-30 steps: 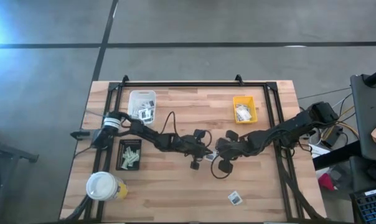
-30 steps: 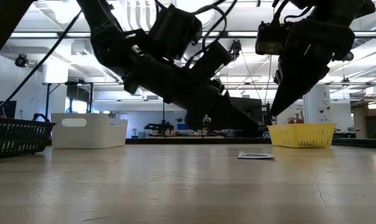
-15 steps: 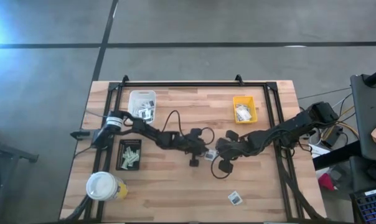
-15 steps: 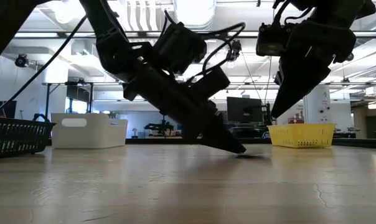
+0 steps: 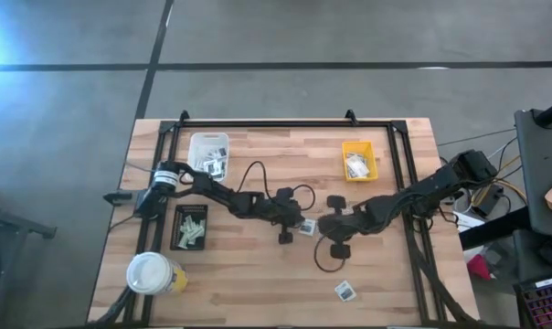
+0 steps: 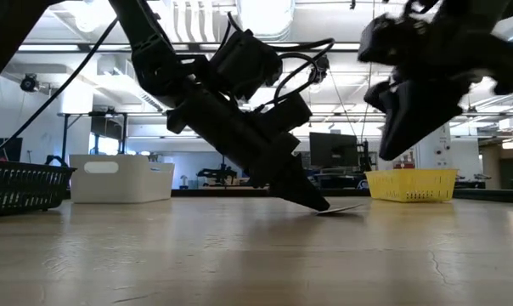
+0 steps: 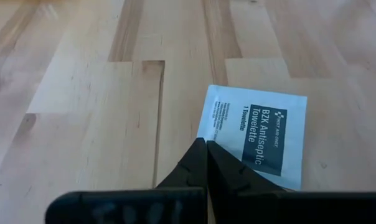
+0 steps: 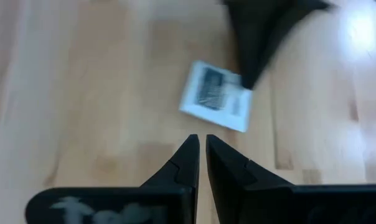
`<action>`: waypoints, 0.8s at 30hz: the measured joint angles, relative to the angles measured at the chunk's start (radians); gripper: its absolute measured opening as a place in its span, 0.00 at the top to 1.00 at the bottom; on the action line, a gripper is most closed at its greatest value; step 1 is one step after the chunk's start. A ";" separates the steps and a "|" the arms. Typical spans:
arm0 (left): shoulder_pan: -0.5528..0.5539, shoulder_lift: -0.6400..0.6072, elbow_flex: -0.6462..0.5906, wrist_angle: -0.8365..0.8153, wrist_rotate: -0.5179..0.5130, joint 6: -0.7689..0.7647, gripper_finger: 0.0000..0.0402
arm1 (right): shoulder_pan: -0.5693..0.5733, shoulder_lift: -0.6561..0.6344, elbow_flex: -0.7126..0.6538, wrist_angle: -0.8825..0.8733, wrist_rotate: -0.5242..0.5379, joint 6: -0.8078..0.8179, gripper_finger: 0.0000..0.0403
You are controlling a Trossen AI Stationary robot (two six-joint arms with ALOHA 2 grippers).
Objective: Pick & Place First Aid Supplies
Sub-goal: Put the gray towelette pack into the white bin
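White tray (image 5: 209, 152): well behind the left hand, near the tabletop's (image 5: 258, 274) far edge; it already carries a few packets, so it reads as one sorting bin.
Black tray (image 5: 189, 227): well to the outer side of the left hand, holding pale strips; likely a second bin.
Cup (image 5: 153, 272): near the tabletop's front corner, well clear of both hands; no part in this step.
Left hand (image 7: 205, 144): fingers pressed together, tips down at the near edge of the towelette packet. Whether a corner is pinched between them I cannot tell; in the low view the packet's edge looks slightly lifted at the tips.
Antiseptic towelette packet (image 7: 253, 132): lies flat on bare wood just ahead of the left hand, between the two hands, printed side up.
Right hand (image 8: 200, 144): raised off the wood just beside the packet, fingers nearly together, holding nothing; probably giving room.
Yellow tray (image 5: 359, 160): well behind the right hand, with packets inside.
Second packet (image 5: 345, 291): alone near the front edge, apart from both hands, not yet sorted.
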 joint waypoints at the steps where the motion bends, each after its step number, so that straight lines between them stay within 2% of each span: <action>1: 0.000 0.000 0.000 -0.007 0.000 -0.003 1.00 | 0.016 0.000 0.000 0.000 0.001 -0.038 0.93; 8: 0.000 0.000 0.001 -0.024 0.002 -0.013 1.00 | 0.109 0.000 0.000 0.000 0.036 -0.250 0.93; 15: 0.000 0.000 0.000 -0.025 0.002 -0.037 0.99 | 0.107 0.000 0.000 0.002 0.052 -0.496 0.93; 19: 0.000 0.001 -0.001 -0.025 0.003 -0.043 1.00 | 0.089 0.000 0.000 0.004 0.055 -0.507 0.90; 24: 0.001 0.001 -0.001 -0.025 0.009 -0.043 1.00 | 0.080 0.022 0.000 0.006 0.074 -0.515 0.81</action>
